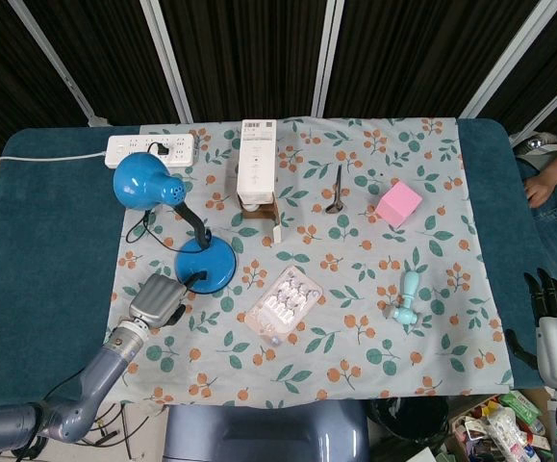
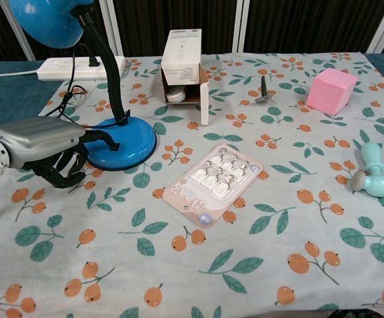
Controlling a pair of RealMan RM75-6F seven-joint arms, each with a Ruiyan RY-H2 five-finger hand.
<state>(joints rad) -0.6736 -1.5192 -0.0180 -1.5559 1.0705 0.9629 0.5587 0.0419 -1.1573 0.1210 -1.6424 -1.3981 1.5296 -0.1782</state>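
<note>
Left hand (image 2: 42,149) fingers curled, seemingly touching the glossy blue round lamp base (image 2: 120,144), gripping nothing. Right hand (image 1: 552,313) off the table edge, state unclear.

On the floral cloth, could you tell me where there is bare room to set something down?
Free: the near strip below the blister pack, and the stretch between it, the pink cube and the teal massager. Crowded: around the blue lamp, left hand and open carton.
</note>
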